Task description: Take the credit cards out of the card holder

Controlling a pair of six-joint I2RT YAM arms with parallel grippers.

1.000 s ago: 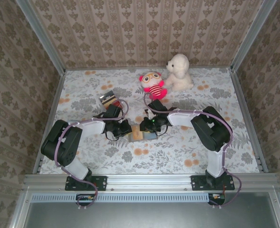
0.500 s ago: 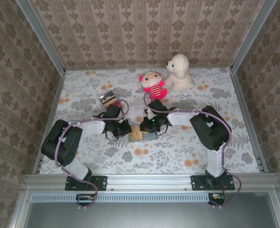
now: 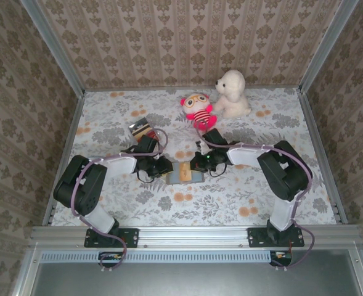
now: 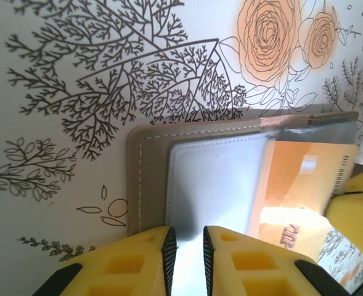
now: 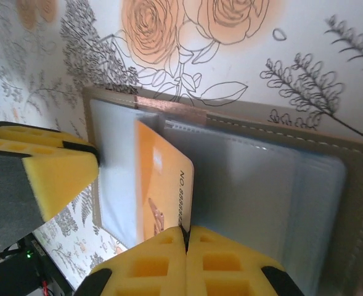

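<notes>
The card holder (image 3: 180,174) lies open on the floral table between my two grippers, tan-edged with bluish-grey plastic inner leaves (image 4: 212,185). A gold-orange credit card (image 5: 163,185) sticks partway out of a sleeve. My right gripper (image 5: 186,233) is shut on that card's near edge (image 4: 304,179). It comes in from the holder's right side (image 3: 199,165). My left gripper (image 4: 189,242) hovers over the opposite leaf with its jaws a narrow gap apart and nothing between them. It reaches in from the holder's left (image 3: 166,168). Its yellow finger (image 5: 52,172) shows beside the holder (image 5: 261,179).
More loose cards (image 3: 142,129), red and silver, lie at the back left. A pink striped plush (image 3: 199,110) and a white plush dog (image 3: 232,94) sit near the back wall. Metal rails edge the table.
My right gripper has closed on the gold-orange card and shifted to the right. The left jaws have parted slightly. The holder lies open about as wide as before.
</notes>
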